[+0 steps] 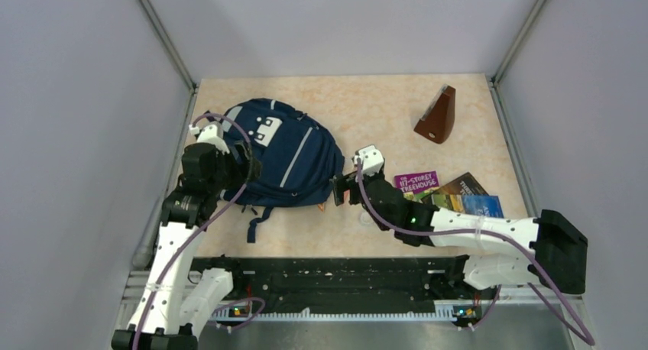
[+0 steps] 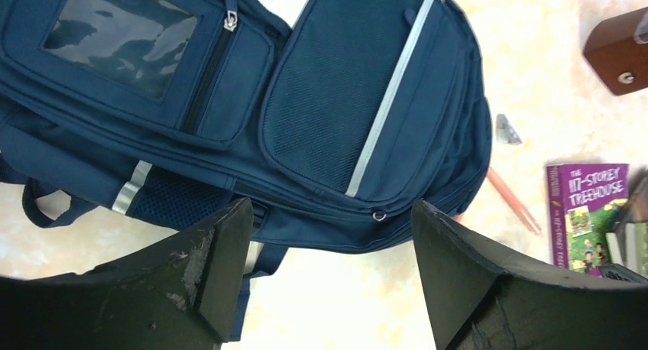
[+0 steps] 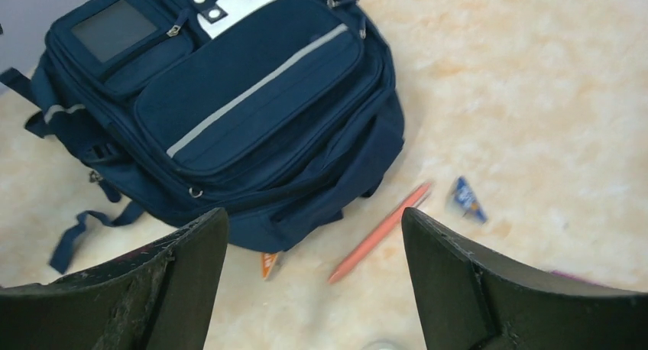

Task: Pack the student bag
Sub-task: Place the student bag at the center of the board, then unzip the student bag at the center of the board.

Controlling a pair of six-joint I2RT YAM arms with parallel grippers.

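a: where is the large navy blue fabric backpack [image 1: 286,155] found, and why is it laid that way?

b: it is laid flat on the pale marbled table [image 1: 359,105], front pockets upward, towards the left rear. laid so, its zips can be reached from above by either arm. no compartment is seen to be open, so the packing is judged hardly begun.

a: how are the fingers held?

b: both pairs are spread wide, with nothing between them. the left arm's fingers [image 2: 221,251] hang over the bag's lower edge. the right arm's fingers [image 3: 191,251] are held just beside its right side, above a slim orange pen [image 3: 380,234]. a grasp is probably being prepared, though on what cannot be told.

a: what is counted?

b: one backpack and one pen. one small blue triangular piece [image 3: 466,199] is seen near the pen, and one small orange scrap [image 3: 268,264] at the bag's edge. one purple paperback book [image 1: 416,183] is seen, with at least two more overlapped books [image 1: 474,197] to its right; their exact number cannot be told. one brown wooden wedge-shaped block [image 1: 437,117] is stood well apart at the right rear. the loose things are gathered on the right arm's side, presumably for its reach.
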